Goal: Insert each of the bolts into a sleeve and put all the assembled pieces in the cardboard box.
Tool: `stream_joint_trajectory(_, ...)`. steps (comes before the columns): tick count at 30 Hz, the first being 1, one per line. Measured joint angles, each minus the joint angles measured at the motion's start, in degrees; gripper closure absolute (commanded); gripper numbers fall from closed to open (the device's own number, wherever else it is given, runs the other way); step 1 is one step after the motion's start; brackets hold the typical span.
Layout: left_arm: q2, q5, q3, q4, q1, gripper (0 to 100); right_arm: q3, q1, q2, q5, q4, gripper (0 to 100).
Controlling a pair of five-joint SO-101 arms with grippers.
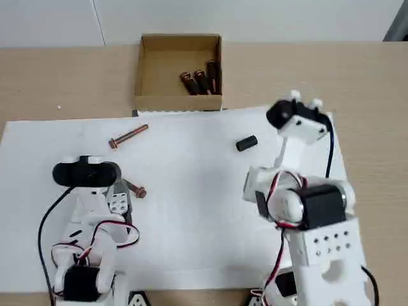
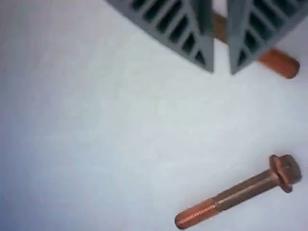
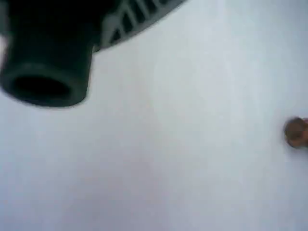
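Observation:
Two copper bolts and two black sleeves are outside the cardboard box (image 1: 146, 70). My left gripper (image 1: 121, 191) (image 2: 221, 67) rests low on the white paper, open and empty beside a bolt (image 1: 137, 189) (image 2: 276, 61) whose head end sticks out to one side. The other bolt (image 1: 127, 136) (image 2: 240, 192) lies loose farther back. One sleeve (image 1: 247, 143) (image 3: 48, 67) lies on the paper just left of my right arm's wrist (image 1: 296, 124). The other's open end shows large in my right gripper (image 3: 137, 17). A bolt head (image 3: 296, 132) shows far off.
Several assembled pieces (image 1: 201, 80) lie in the box's right half, and its left half is bare. White paper (image 1: 191, 210) covers the wooden table between the arms. The right arm's base (image 1: 319, 255) fills the near right corner.

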Motion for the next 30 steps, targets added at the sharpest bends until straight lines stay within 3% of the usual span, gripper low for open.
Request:
stream_joint_trajectory(6, 10.1, 0.3, -8.2, 1.4, -0.3, 99, 9.2, 0.1, -9.2, 0.0, -1.0, 99.5)
stream_joint_trajectory(12, 30.0, 3.2, -21.0, 1.8, -0.3, 99, 15.5, 0.0, -17.3, 0.0, -1.1, 99.5)
stream_joint_trajectory(24, 61.6, 3.4, -43.8, 12.6, -0.3, 99, 16.4, -0.1, -24.6, 0.0, -1.1, 99.5)
stream_joint_trajectory(27, 68.7, 0.1, -49.8, 16.7, -0.3, 99, 16.4, 0.0, -25.1, 0.0, -1.1, 99.5)
stream_joint_trajectory(30, 75.5, -9.1, -55.5, 21.1, -0.3, 99, 16.4, 0.0, -25.0, 0.0, -1.1, 99.5)
